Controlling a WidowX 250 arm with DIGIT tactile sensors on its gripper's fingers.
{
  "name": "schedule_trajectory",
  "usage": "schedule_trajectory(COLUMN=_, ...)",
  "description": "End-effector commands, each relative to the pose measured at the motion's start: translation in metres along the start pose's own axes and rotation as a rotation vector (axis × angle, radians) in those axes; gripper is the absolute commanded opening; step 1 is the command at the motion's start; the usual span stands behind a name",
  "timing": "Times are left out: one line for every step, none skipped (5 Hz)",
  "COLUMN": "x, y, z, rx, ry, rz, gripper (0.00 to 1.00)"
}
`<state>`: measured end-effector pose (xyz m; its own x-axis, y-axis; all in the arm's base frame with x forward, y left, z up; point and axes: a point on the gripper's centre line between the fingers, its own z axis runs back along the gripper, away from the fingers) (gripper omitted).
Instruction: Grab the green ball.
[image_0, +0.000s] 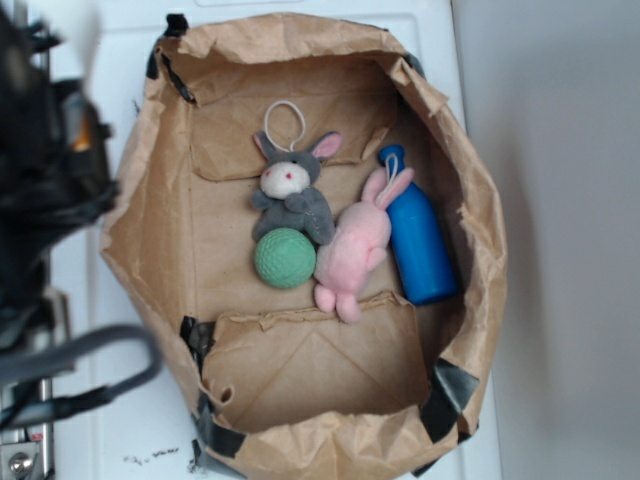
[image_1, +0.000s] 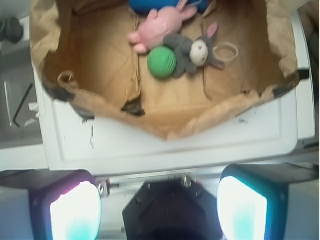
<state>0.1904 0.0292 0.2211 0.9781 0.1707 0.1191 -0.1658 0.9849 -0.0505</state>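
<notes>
1. Green ball (image_0: 285, 258) lies on the floor of the open paper bag (image_0: 470, 270), near the middle. It touches the grey bunny (image_0: 292, 195) above it and sits just beside the pink bunny (image_0: 352, 250). Blue bottle (image_0: 420, 240) lies past the pink bunny, along the bag wall.
2. Likely cause: the toys lie in a tight cluster and pin the ball against rolling.
3. Ball is round: no long axis, no facing. Fine ribbing visible.
4. Gripper (image_1: 159, 212): in the wrist view, fingers (image_1: 75, 212) spread wide, nothing between them. It hangs outside the bag over the white table (image_1: 150, 150), well apart from the ball.
5. Judgement: approach not begun; easiest entry is the ball's free side, away from the bunnies.
</notes>
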Motion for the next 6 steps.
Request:
schedule_trajectory(x=0.021, y=0.023, z=-0.012, rx=0.039, ry=-0.049, rz=0.001, gripper=1.00)
schedule_trajectory(x=0.021, y=0.023, z=-0.012, rx=0.039, ry=-0.049, rz=0.001, gripper=1.00)
schedule_trajectory(x=0.021, y=0.023, z=-0.012, rx=0.039, ry=-0.049, rz=0.001, gripper=1.00)
schedule_trajectory(x=0.021, y=0.023, z=-0.012, rx=0.039, ry=-0.049, rz=0.001, gripper=1.00)
schedule_trajectory(x=0.021, y=0.023, z=-0.012, rx=0.039, ry=-0.049, rz=0.001, gripper=1.00)
schedule_trajectory(x=0.038, y=0.024, z=-0.044, rx=0.133, ry=-0.034, rz=0.047, gripper=1.00)
